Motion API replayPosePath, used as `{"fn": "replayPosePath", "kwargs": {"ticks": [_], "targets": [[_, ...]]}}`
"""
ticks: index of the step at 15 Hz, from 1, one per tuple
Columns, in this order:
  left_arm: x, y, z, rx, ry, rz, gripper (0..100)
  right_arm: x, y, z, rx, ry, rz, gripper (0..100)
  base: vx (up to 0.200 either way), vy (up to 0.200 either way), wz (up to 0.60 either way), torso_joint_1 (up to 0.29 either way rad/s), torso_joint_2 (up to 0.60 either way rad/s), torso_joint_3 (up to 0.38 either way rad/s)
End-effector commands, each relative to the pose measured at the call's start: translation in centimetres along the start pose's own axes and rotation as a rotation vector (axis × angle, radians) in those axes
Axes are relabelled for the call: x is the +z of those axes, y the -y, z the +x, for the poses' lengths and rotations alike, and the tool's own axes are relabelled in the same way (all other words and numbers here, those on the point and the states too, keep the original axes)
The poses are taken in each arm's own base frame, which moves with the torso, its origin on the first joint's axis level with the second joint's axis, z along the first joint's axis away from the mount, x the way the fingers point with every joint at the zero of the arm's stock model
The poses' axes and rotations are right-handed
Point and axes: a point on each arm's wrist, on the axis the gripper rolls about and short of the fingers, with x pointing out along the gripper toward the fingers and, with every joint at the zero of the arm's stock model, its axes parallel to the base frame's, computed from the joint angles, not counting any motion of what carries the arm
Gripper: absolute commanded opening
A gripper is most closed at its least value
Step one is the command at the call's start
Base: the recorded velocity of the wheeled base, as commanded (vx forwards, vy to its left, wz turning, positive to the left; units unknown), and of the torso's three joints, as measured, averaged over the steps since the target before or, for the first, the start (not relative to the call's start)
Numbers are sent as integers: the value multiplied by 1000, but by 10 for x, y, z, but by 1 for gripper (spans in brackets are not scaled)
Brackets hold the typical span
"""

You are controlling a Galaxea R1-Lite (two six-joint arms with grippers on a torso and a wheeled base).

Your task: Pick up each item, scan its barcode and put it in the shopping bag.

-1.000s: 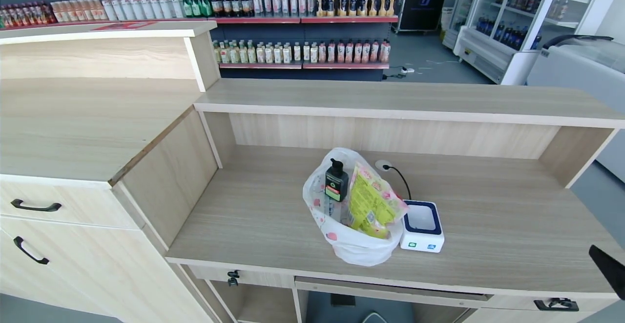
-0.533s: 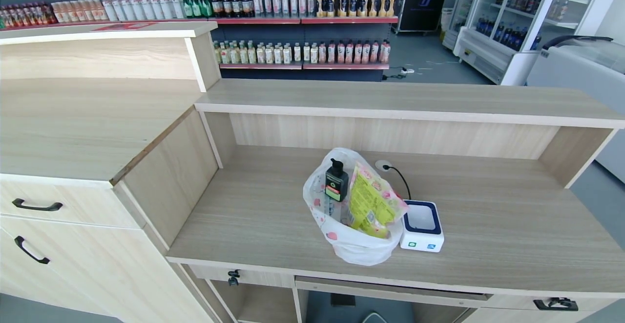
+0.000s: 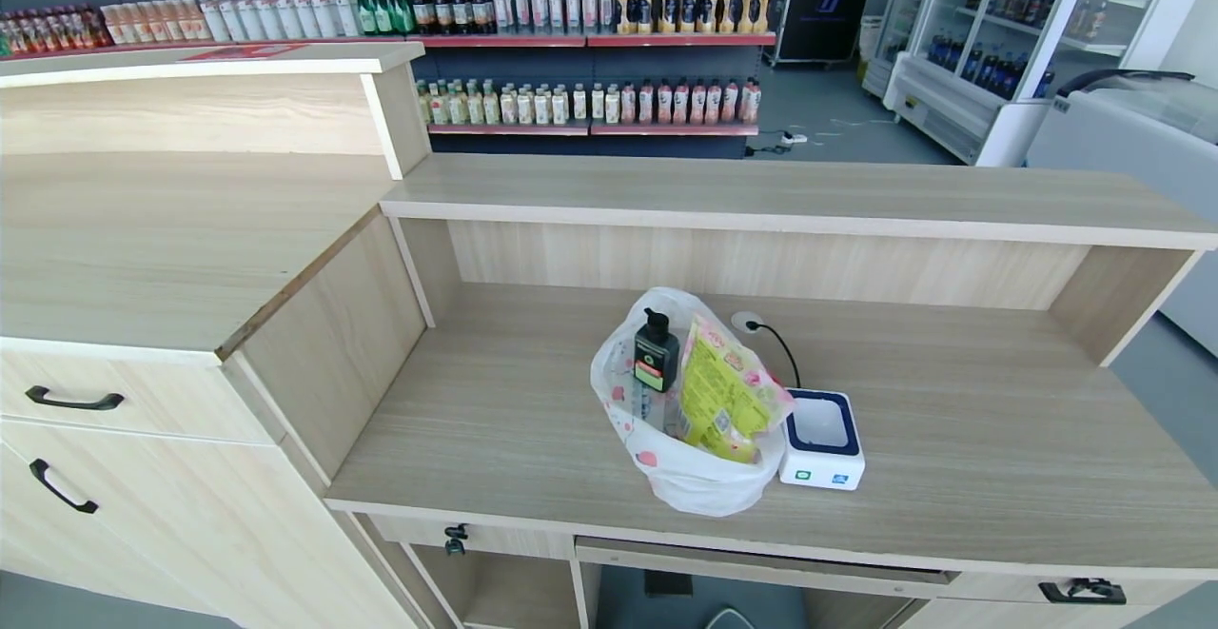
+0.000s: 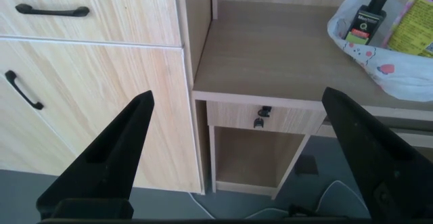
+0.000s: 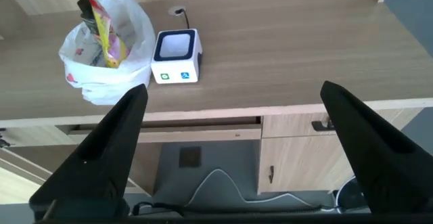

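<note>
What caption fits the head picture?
Shopping bag holding a black bottle and yellow packet beside the scanner on the counter.
</note>
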Motion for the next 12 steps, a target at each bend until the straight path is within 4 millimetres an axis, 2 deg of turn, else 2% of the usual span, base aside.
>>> {"fn": "replayPosePath", "kwargs": {"ticks": [1, 12], "targets": [[0, 0, 0, 1, -1, 0, 100, 0, 0, 0, 1, 0, 1, 100, 0, 0, 0, 0, 0, 0], [0, 0, 0, 1, -3, 0, 100, 0, 0, 0, 1, 0, -2, 100, 0, 0, 0, 0, 0, 0]]}}
